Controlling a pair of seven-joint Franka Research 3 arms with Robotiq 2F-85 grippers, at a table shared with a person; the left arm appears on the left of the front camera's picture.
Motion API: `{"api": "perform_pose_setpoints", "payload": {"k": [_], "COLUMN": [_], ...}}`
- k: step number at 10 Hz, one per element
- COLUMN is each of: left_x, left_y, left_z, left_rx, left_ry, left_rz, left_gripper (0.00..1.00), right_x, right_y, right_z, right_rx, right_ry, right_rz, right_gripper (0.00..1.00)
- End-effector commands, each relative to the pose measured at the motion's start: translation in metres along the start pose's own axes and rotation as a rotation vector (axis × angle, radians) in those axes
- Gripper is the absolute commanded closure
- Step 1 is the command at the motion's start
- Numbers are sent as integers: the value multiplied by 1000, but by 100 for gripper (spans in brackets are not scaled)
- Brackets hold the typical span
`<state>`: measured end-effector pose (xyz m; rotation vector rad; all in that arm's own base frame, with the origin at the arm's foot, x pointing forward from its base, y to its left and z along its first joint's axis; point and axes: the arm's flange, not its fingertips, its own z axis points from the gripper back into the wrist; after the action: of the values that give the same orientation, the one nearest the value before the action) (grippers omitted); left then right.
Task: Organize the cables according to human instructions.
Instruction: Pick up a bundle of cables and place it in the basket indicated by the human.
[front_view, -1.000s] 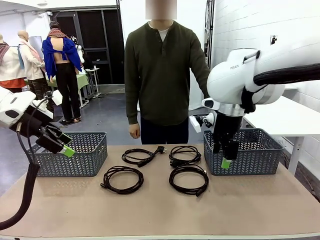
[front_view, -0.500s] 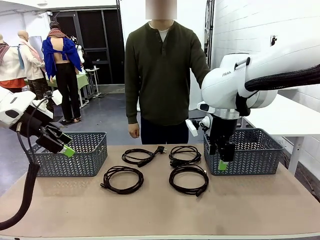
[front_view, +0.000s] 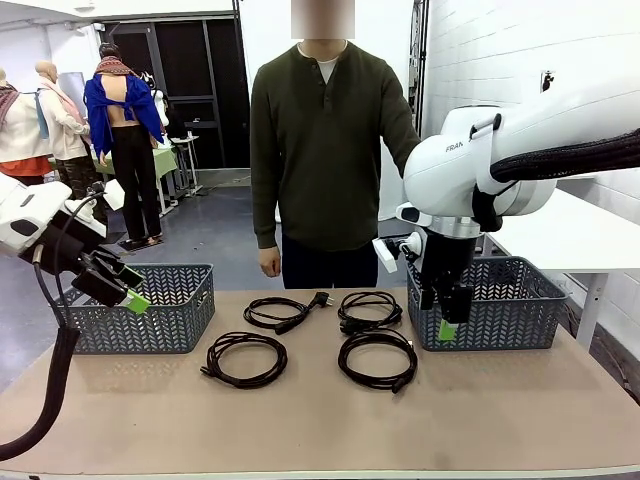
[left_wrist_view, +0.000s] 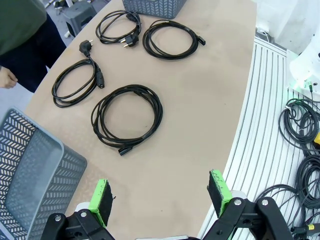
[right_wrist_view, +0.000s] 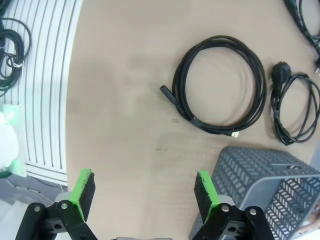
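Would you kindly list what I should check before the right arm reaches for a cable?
1. Right jaws open, empty: ok.
2. Left jaws open, empty: ok.
3. Four cables on the table, untangled from each other: ok.
4. Instruction from the person seen: not ok; the visible hand hangs down, pointing at nothing.
5. Left basket empty: ok.
6. Right basket empty: cannot tell.
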<state>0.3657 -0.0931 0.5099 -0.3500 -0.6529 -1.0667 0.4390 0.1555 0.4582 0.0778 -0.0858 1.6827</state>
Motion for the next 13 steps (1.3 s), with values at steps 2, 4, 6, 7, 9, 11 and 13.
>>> {"api": "perform_pose_setpoints", "payload": {"k": [2,4,6,7,9,11,13], "left_x": [-1,-1,-1,-1,-1,-1,-1], "left_y": [3,3,3,3,3,3,3], "left_z": [0,0,0,0,0,0,0], "left_rx": [-13,-13,-13,-13,-13,-13,-13], "left_ry": [-10,-10,-10,-10,-10,-10,-10], "left_rz": [-9,-9,-9,-9,-9,-9,-9], "left_gripper": [0,0,0,0,0,0,0], "right_x": [3,14,16,15,13,13,16], "right_y": [-12,-26,-40,-46,-56,-65,-54], "right_z": [-12,-25,-42,-51,-67,-83,-79], "right_rx": [-10,-36,-69,-58,-23,-25,10], "right_ry": [21,21,50,80,130,126,131], "right_rz": [44,137,262,326,409,441,377], "right_gripper": [0,0,0,0,0,0,0]}}
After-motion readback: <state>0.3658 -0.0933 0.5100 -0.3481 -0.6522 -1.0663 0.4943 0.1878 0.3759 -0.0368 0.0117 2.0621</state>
